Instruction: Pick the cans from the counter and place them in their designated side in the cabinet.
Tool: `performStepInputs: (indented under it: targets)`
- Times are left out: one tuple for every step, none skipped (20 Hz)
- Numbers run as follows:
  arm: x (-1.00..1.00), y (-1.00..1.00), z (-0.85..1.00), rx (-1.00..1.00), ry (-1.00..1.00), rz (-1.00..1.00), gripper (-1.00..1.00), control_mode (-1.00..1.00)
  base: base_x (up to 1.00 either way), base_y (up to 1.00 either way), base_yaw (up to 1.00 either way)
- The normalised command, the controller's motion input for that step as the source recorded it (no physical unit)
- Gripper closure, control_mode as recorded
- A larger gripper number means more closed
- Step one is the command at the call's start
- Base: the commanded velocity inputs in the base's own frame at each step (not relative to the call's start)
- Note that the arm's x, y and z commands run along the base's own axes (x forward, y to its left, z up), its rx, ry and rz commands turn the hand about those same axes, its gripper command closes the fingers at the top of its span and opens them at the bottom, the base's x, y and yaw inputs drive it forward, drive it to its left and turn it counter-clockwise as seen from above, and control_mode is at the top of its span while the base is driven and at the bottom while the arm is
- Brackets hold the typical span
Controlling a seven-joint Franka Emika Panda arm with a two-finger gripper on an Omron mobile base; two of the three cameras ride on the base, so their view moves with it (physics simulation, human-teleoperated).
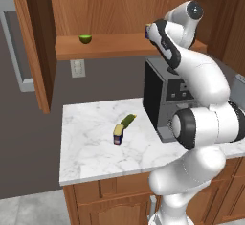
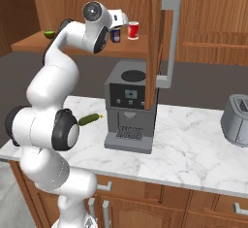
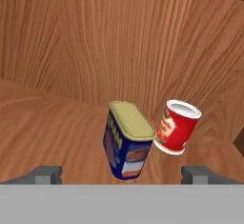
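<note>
1 stiff, probably light can (image 3: 127,144) is seen between the spread claw (image 3: 122,174) tips, best pinched across its flat sides.

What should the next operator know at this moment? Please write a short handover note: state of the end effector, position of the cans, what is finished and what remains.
End effector: open, holding nothing, up at the cabinet shelf.
First blue can: on the shelf, between the fingertips, beside the red-and-white can. In the hand view it looks tilted, so I cannot tell if it stands steady.
Second blue can: lies on the counter, next to the green pickle.
Done: first can placed in the cabinet.
Left: withdraw the arm, pick the second can, and put it beside the first.
</note>
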Motion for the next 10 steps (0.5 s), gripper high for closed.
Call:
performStepInputs:
  targets:
    - [-0.49,0.14,0.13,0.00,0.04,0.00,-1.00,-1.00,0.00,0.00,0.00]
    - [-0.50,0.15,0.11,0.00,0.03,0.00,-1.00,-1.00,0.00,0.00,0.00]
    - [-0.55,0.16,0.05,0.00,0.01,0.01,-1.00,-1.00,0.00,0.00,0.00]
    - [-0.59,0.12,0.00,0.00,0.00,0.01,-1.00,-1.00,0.00,0.00,0.00]
    - [-0.63,0.10,0.00,0.00,-0.03,0.01,-1.00,-1.00,0.00,0.00,0.00]
    - [-0.66,0.06,0.00,0.00,-0.07,0.01,-1.00,-1.00,0.00,0.00,0.00]
    - [-0.67,0.05,0.00,0.00,-0.10,0.01,-1.00,-1.00,0.00,0.00,0.00]
    - [-0.70,0.05,0.00,0.00,-0.12,0.01,-1.00,-1.00,0.00,0.00,0.00]
    - [-0.70,0.06,0.00,0.00,-0.11,0.01,-1.00,-1.00,0.00,0.00,0.00]
    - [-0.70,0.06,0.00,0.00,-0.11,0.01,-1.00,-1.00,0.00,0.00,0.00]
